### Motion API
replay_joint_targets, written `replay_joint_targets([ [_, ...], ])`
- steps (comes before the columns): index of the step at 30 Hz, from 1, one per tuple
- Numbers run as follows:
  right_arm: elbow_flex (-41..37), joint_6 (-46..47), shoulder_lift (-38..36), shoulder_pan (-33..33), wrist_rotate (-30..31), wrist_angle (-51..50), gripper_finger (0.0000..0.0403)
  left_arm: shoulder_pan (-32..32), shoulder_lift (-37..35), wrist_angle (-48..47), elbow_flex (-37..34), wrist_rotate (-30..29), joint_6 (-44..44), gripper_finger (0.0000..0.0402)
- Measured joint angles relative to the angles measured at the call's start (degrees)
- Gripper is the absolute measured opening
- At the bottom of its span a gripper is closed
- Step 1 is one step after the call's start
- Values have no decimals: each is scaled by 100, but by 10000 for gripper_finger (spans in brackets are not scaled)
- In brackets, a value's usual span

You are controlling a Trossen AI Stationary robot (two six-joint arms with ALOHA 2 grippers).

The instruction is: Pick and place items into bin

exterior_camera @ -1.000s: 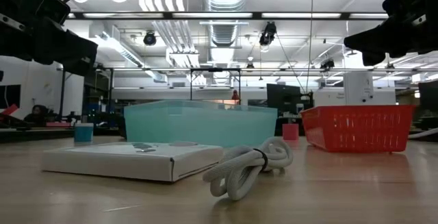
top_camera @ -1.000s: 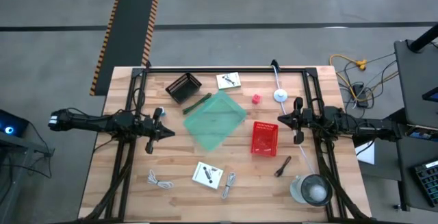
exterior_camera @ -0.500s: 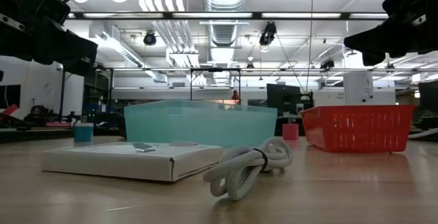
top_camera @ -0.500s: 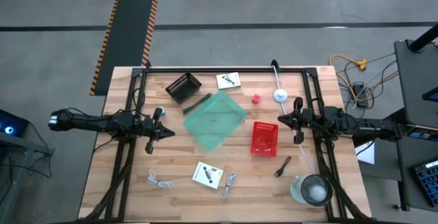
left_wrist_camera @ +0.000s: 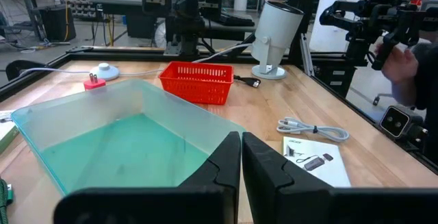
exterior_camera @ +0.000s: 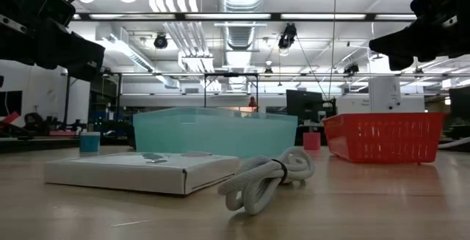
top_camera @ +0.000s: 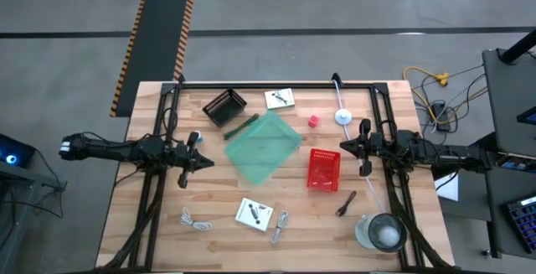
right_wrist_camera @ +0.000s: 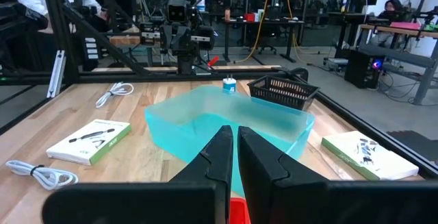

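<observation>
No movement since earlier frame; arms, items unchanged. Left gripper near left edge of worktop, jaws pressed together, empty. Right gripper near right edge, jaws pressed together, empty. Teal bin at worktop centre, red basket just beside. White coiled cable and white packet near front edge; red cube toward back edge.

Overhead, table-level, two facing wrist views
</observation>
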Motion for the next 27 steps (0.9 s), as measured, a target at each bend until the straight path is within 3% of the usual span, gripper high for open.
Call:
replay_joint_targets([
  [27,0,-11,-7,0,0,284,13,2,0,254,2,-2,0,0],
])
